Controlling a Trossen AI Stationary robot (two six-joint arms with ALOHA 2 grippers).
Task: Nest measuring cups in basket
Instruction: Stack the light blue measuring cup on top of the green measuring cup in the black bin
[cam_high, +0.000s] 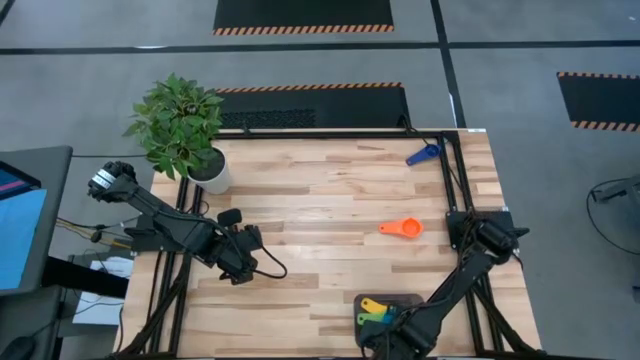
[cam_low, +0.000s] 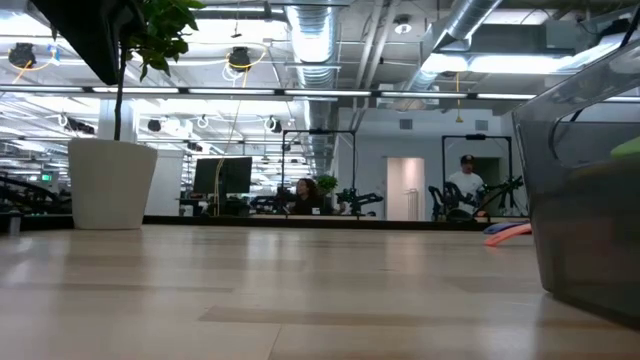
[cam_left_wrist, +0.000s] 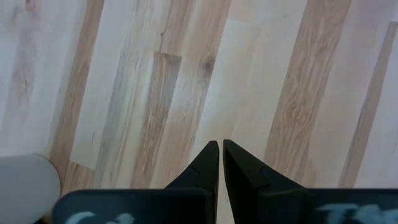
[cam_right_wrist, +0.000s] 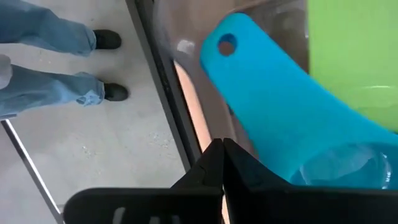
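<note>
- Over the near right edge of the pale wooden plank desk (cam_high: 320, 200), the right pincer (cam_right_wrist: 222, 149) hangs at the small dark grey see-through basket (cam_high: 392, 312), its two dark fingers pressed together and holding nothing.
- Just beyond those fingertips, the right wrist view shows a light blue plastic measuring cup (cam_right_wrist: 292, 118) with a flat handle and a hanging hole, lying inside the basket's wall.
- Beside it sits a lime green plastic cup (cam_right_wrist: 348, 56).
- From above, a yellow handle (cam_high: 373, 305) and a green handle (cam_high: 371, 319) stick out of the basket; the arm covers the rest, so how the cups sit in one another cannot be told.
- An orange plastic measuring cup (cam_high: 402, 228) lies alone on the desk, right of centre, well apart from the basket.
- A dark blue plastic measuring cup (cam_high: 423, 154) lies near the far right corner, by the desk's black frame.
- The left pincer (cam_left_wrist: 220, 152) waits over bare wood at the left of the desk, fingers closed with only a thin slit between them, gripping nothing.
- A leafy green plant in a white pot (cam_high: 185, 135) stands at the far left corner.
- Past the desk edge, a person's legs in blue jeans and dark shoes (cam_right_wrist: 62, 68) stand on the grey floor.
- Across the room in the low view, a person in a white shirt (cam_low: 466, 182) shows, probably standing.
</note>
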